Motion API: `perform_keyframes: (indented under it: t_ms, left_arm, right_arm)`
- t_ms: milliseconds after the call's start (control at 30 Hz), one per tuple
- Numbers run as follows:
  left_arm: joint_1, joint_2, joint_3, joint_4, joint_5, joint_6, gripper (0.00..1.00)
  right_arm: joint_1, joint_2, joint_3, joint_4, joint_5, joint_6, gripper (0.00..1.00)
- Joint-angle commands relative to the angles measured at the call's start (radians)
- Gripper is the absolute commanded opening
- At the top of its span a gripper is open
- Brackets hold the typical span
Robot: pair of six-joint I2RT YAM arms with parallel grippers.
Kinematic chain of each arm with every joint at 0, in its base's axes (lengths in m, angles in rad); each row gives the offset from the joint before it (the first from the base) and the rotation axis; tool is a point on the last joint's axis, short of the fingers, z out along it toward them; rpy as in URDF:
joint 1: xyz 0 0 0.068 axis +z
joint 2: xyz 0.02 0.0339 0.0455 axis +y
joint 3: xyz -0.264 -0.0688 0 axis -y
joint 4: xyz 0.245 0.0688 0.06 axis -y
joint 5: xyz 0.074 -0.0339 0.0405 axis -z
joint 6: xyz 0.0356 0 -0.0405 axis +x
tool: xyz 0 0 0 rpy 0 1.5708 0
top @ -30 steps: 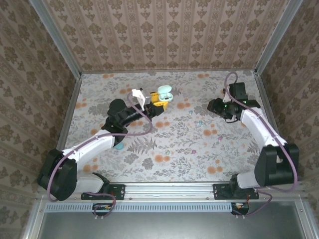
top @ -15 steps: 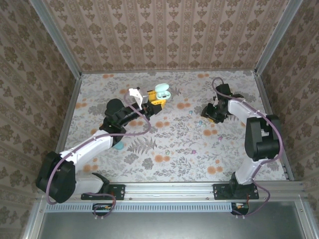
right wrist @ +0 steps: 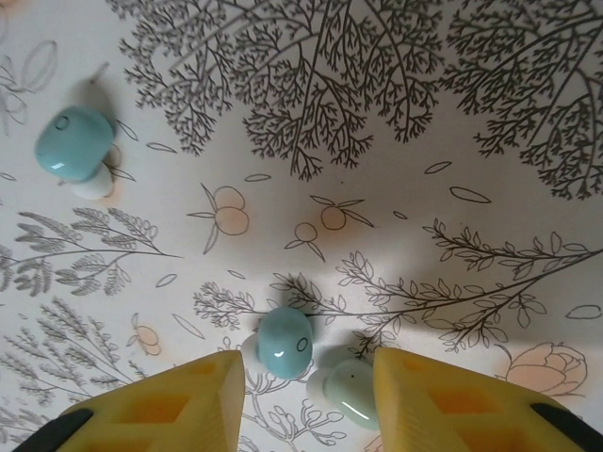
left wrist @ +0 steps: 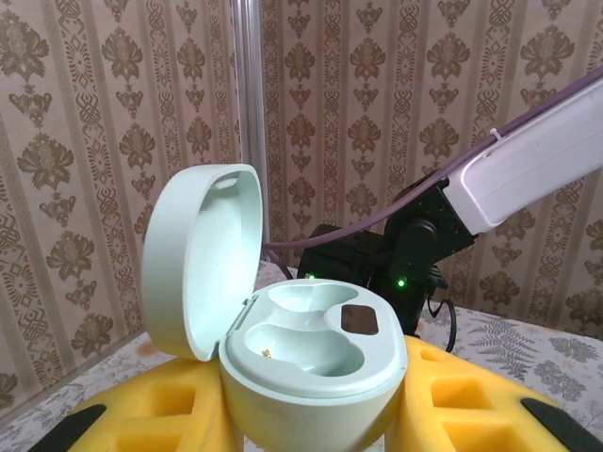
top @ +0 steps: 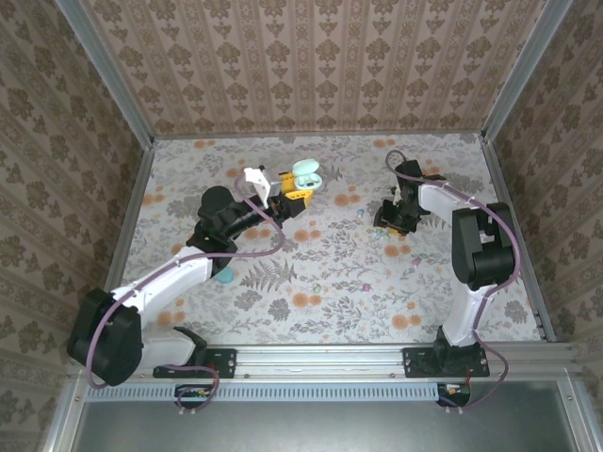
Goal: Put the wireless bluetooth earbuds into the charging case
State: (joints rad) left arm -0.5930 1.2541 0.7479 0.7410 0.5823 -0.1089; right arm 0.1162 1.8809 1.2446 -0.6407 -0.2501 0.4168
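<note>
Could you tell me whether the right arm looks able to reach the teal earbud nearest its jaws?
Probably yes: the teal earbud lies on the table between the right gripper's parted jaws, though a pale piece sits close beside it.

The charging case (left wrist: 311,386) was smooth mint plastic with a soft sheen. The earbuds (right wrist: 285,343) shone glossier (a bright highlight on each). The right gripper's fingers (right wrist: 155,405) were matt yellow plastic, and the table (right wrist: 396,217) wore a matt, flower-printed covering.

Your right gripper (top: 387,218) swung left, down over an earbud (right wrist: 285,342). The charging case (top: 304,174) shifted slightly left.
</note>
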Motion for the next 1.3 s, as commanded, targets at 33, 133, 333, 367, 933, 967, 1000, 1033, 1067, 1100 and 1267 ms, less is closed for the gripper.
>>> perform_keyframes:
  t_ms: [33, 133, 333, 367, 933, 967, 1000, 1033, 1067, 1100, 1267]
  left_arm:
    - [0.009, -0.025, 0.031, 0.003, 0.01, 0.022, 0.34]
    - [0.009, -0.025, 0.031, 0.001, 0.01, 0.024, 0.34]
    - [0.009, -0.028, 0.03, -0.006, 0.007, 0.029, 0.34]
    - [0.01, -0.028, 0.031, -0.008, 0.007, 0.031, 0.34]
    - [0.013, -0.019, 0.034, -0.017, 0.006, 0.037, 0.34]
    - [0.014, -0.019, 0.035, -0.017, 0.006, 0.037, 0.34]
    - [0.015, -0.018, 0.036, -0.017, 0.006, 0.038, 0.34]
    - [0.015, -0.018, 0.036, -0.017, 0.005, 0.037, 0.34]
    - [0.015, -0.017, 0.036, -0.018, 0.005, 0.038, 0.34]
    - [0.016, -0.019, 0.037, -0.021, 0.005, 0.039, 0.34]
    - [0.018, -0.029, 0.033, -0.031, -0.002, 0.044, 0.34]
  right_arm:
    - [0.01, 0.021, 0.021, -0.055, -0.016, -0.054, 0.43]
    - [0.014, 0.028, 0.023, -0.068, -0.027, -0.061, 0.43]
    - [0.041, 0.013, 0.008, -0.076, -0.101, -0.097, 0.43]
    - [0.045, 0.013, 0.01, -0.081, -0.112, -0.101, 0.43]
    - [0.139, -0.013, 0.008, -0.111, -0.199, -0.089, 0.44]
    - [0.142, -0.013, 0.01, -0.107, -0.203, -0.085, 0.44]
    - [0.146, -0.01, 0.016, -0.114, -0.211, -0.082, 0.44]
    - [0.148, -0.012, 0.027, -0.129, -0.209, -0.085, 0.44]
    - [0.152, -0.017, 0.034, -0.135, -0.192, -0.085, 0.44]
    - [0.153, -0.023, 0.039, -0.14, -0.169, -0.088, 0.43]
    - [0.155, -0.028, 0.088, -0.17, -0.069, -0.13, 0.42]
